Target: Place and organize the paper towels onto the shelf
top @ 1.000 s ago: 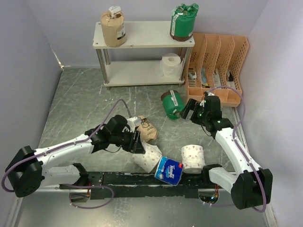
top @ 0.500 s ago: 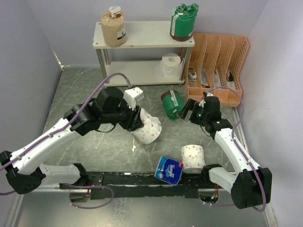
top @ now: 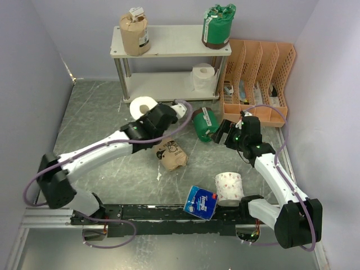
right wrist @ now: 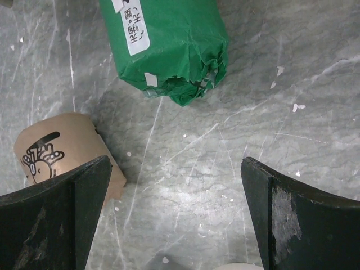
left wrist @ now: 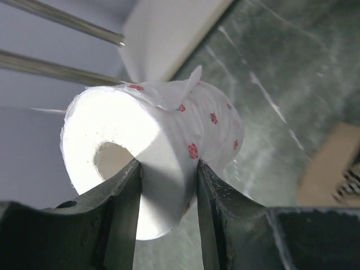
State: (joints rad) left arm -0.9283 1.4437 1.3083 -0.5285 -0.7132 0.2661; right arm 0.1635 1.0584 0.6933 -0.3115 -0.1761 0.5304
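My left gripper (top: 147, 114) is shut on a white roll with small red flowers (left wrist: 163, 140), which also shows in the top view (top: 142, 106), held just in front of the shelf's lower board (top: 163, 85). My right gripper (top: 220, 133) is open and empty beside a green-wrapped roll (top: 202, 124) lying on the table; that roll fills the top of the right wrist view (right wrist: 169, 45). A brown-wrapped roll (top: 171, 153) lies mid-table and shows in the right wrist view (right wrist: 64, 154). On the shelf (top: 169, 42) stand a brown roll (top: 134, 34), a green roll (top: 218, 26) and a white roll (top: 203, 77).
A blue-wrapped roll (top: 201, 202) and a white patterned roll (top: 229, 188) sit near the front edge. An orange slotted file organizer (top: 259, 79) stands right of the shelf. Purple-grey walls close in left, back and right.
My left arm lifted the white flowered roll from the front of the table and carried it back and left toward the shelf's lower tier. The right arm has barely moved.
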